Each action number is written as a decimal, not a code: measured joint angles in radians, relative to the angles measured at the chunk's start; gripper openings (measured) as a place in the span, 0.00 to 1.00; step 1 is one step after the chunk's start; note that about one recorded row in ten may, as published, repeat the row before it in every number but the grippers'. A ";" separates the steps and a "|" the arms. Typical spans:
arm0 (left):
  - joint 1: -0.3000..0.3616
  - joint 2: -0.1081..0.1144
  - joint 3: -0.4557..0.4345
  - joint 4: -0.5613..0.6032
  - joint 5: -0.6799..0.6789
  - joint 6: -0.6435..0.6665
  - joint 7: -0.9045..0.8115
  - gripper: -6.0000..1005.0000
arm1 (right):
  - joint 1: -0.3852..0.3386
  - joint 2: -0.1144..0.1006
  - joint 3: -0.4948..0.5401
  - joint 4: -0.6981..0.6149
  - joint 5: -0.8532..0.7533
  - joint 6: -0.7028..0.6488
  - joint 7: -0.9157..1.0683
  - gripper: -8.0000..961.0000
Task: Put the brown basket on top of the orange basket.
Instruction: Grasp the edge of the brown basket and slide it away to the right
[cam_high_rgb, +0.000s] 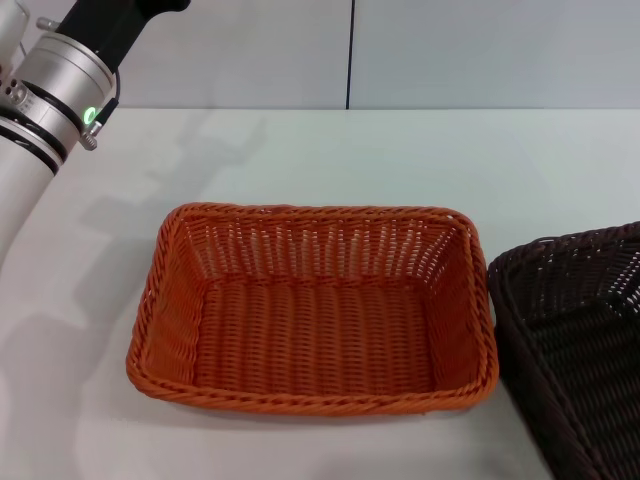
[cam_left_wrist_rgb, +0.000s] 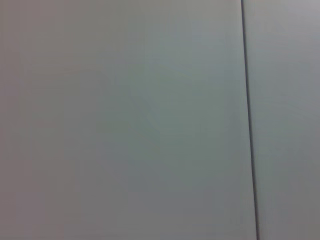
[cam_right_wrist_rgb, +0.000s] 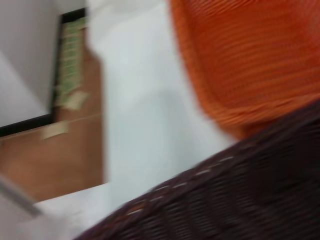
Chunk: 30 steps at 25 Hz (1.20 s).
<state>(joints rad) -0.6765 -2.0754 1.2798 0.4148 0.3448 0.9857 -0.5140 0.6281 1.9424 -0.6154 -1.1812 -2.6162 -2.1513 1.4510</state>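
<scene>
- Left arm (cam_high_rgb: 50, 85): raised at the far left of the head view, above the desk (cam_high_rgb: 300, 160) and well apart from both baskets. Its wrist view shows only a pale wall with 1 dark vertical seam, so the arm is judged to be parked, leaving the work area free. Its pincer is out of view in every picture, and whether it is released or clenched cannot be told.
- Orange basket (cam_high_rgb: 312, 305): sits flat on the desk at the centre, mouth upward and empty. This open, upright pose suits it as the receiving base for the stack.
- Brown basket (cam_high_rgb: 580, 340): lies just to the right of the orange basket, partly cut off by the picture edge. Its near rim appears tilted, and whether it touches the orange rim cannot be told.
- Right arm: not visible in the head view. Its wrist view looks closely across the brown basket's weave (cam_right_wrist_rgb: 240, 200) toward the orange basket (cam_right_wrist_rgb: 250, 60), which suggests the arm is at the brown basket. The right pincer itself is not shown, so a grasp cannot be confirmed.
</scene>
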 joint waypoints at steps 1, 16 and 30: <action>-0.001 0.000 0.002 0.000 0.000 0.000 0.000 0.85 | 0.015 -0.004 0.025 -0.007 0.000 0.014 0.000 0.53; 0.016 -0.001 0.028 -0.019 0.000 0.006 -0.005 0.85 | 0.148 -0.014 -0.055 0.035 0.022 0.357 -0.082 0.50; 0.024 -0.003 0.077 -0.031 -0.004 0.004 -0.013 0.85 | 0.192 -0.013 -0.175 0.259 0.016 0.558 -0.210 0.48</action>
<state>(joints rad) -0.6521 -2.0786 1.3573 0.3839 0.3409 0.9900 -0.5266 0.8199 1.9290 -0.7901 -0.9220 -2.6005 -1.5936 1.2406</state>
